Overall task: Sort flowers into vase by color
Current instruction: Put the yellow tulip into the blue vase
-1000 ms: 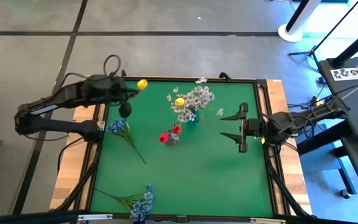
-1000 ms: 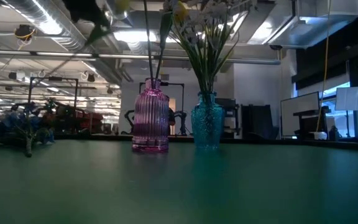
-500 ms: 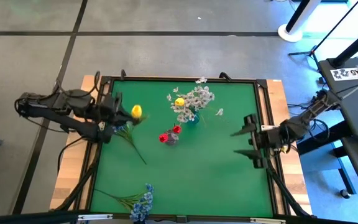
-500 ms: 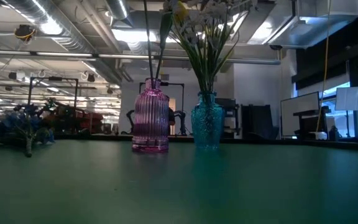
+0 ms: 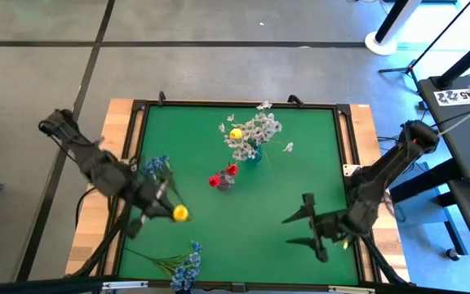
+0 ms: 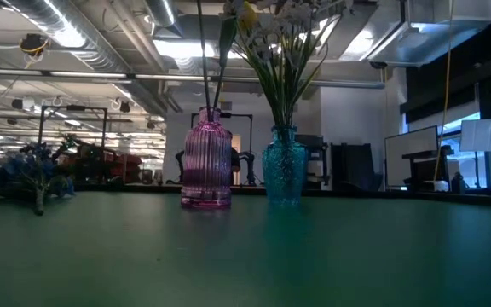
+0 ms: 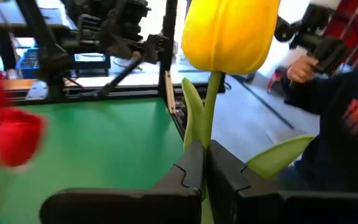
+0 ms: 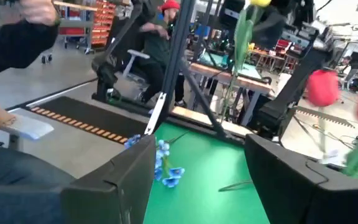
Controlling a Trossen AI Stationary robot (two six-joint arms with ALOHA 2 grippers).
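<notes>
arms (image 5: pixel 96 167): black, jointed | cables: black (trailing off table) | fingers (image 8: pixel 114 183): dark, angular

A green mat (image 5: pixel 243 220) covers the table, framed by a black rail with a bare wooden rim (image 5: pixel 123 131) showing along its left and right edges. Beyond the table, a person in a dark sleeve (image 7: pixel 328 124) sits close by. Another person sits farther off on a chair (image 8: pixel 157 43).

yellow tulip (image 5: pixel 180 213): clamped, left side | red tulips (image 5: pixel 222 175): vased, centre
</notes>
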